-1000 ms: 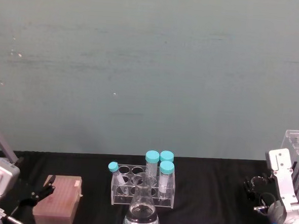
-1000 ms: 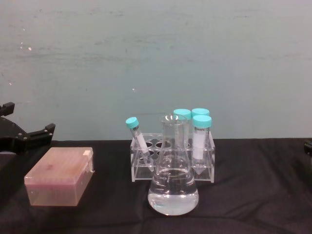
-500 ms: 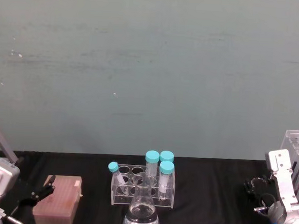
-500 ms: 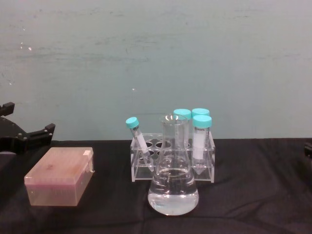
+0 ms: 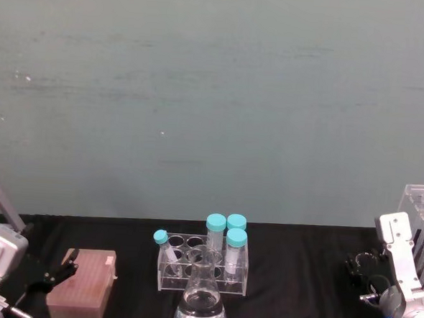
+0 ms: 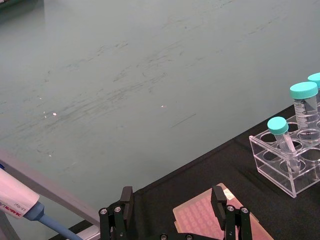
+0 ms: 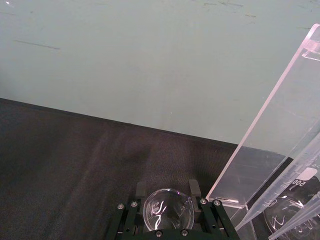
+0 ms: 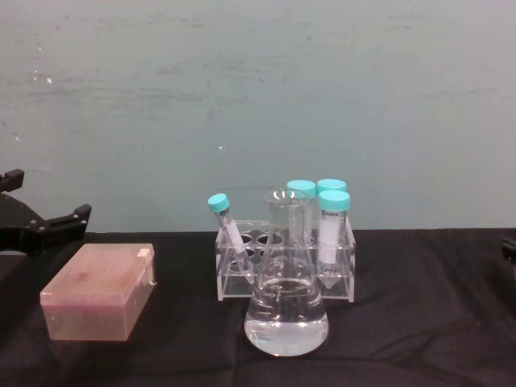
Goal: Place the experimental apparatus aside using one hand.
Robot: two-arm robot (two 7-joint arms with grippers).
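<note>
A small glass beaker (image 7: 167, 209) sits between the black fingers (image 7: 141, 190) of my right gripper (image 5: 367, 278), which is shut on it just above the black tabletop at the far right. Right beside it stands the tall acrylic stand (image 5: 421, 215) with long glass tubes, seen close up as a clear panel (image 7: 280, 130) in the right wrist view. The large conical flask (image 8: 286, 310) with clear liquid stands at the front centre. My left gripper (image 6: 171, 198) is open and idle at the far left, above the table.
Behind the flask is a clear rack (image 8: 286, 270) holding teal-capped tubes. A pink tip box (image 8: 97, 292) lies at the left, under the left gripper. A pipette (image 6: 20, 200) leans at the far left. Black cloth (image 8: 419, 306) lies bare between the rack and the right arm.
The right gripper's tip at the chest view's right edge has sunk slightly. Flask, rack, tip box and left gripper have not moved.
</note>
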